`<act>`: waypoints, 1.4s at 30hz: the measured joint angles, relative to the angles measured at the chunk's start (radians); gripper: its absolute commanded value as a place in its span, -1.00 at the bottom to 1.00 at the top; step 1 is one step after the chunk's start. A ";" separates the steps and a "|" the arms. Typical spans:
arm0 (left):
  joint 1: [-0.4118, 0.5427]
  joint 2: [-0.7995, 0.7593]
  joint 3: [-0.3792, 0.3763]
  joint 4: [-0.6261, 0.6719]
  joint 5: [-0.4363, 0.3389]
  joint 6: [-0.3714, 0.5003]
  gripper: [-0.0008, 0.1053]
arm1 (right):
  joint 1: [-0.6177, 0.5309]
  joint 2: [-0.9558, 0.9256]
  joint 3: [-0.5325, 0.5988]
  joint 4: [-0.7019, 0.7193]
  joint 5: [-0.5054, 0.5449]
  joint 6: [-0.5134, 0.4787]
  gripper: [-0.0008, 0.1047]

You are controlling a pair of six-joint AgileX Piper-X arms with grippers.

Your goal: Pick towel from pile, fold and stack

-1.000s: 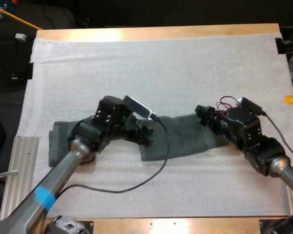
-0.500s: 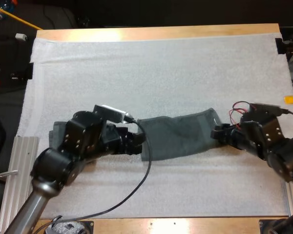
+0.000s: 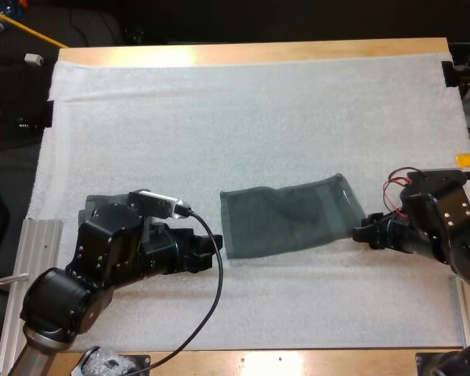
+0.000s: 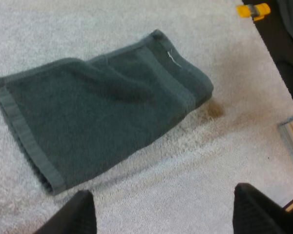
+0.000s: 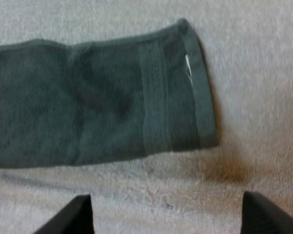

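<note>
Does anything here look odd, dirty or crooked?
Yes. A small brownish stain marks the white mat just beside the hemmed corner of the folded towel. The towel itself lies slightly tilted, with a soft bump near its middle.

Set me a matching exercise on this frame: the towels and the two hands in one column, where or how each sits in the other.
1. folded towel
2. second towel
3. left hand
4. right hand

A. open, off the towel end with the white tag
B. flat between both hands
C. partly under the left arm
D. open, off the untagged towel end

Pairs: 1-B, 2-C, 3-D, 4-A
</note>
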 measured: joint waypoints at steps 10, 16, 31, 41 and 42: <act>0.000 0.000 0.000 -0.079 -0.007 -0.074 0.11 | -0.277 0.092 0.000 -0.072 -0.137 -0.110 -0.09; 0.000 0.000 0.000 -0.083 -0.007 -0.075 0.11 | -0.442 0.197 0.000 -0.126 -0.224 -0.134 -0.09; 0.000 0.000 0.000 -0.083 -0.007 -0.075 0.11 | -0.542 0.529 0.000 -0.244 -0.541 -0.195 0.26; 0.000 0.000 0.000 -0.076 -0.007 -0.075 0.11 | -0.532 0.683 0.000 -0.247 -0.674 -0.216 0.00; 0.000 0.000 0.000 -0.076 -0.007 -0.075 0.11 | -0.525 0.692 0.001 -0.248 -0.677 -0.217 0.00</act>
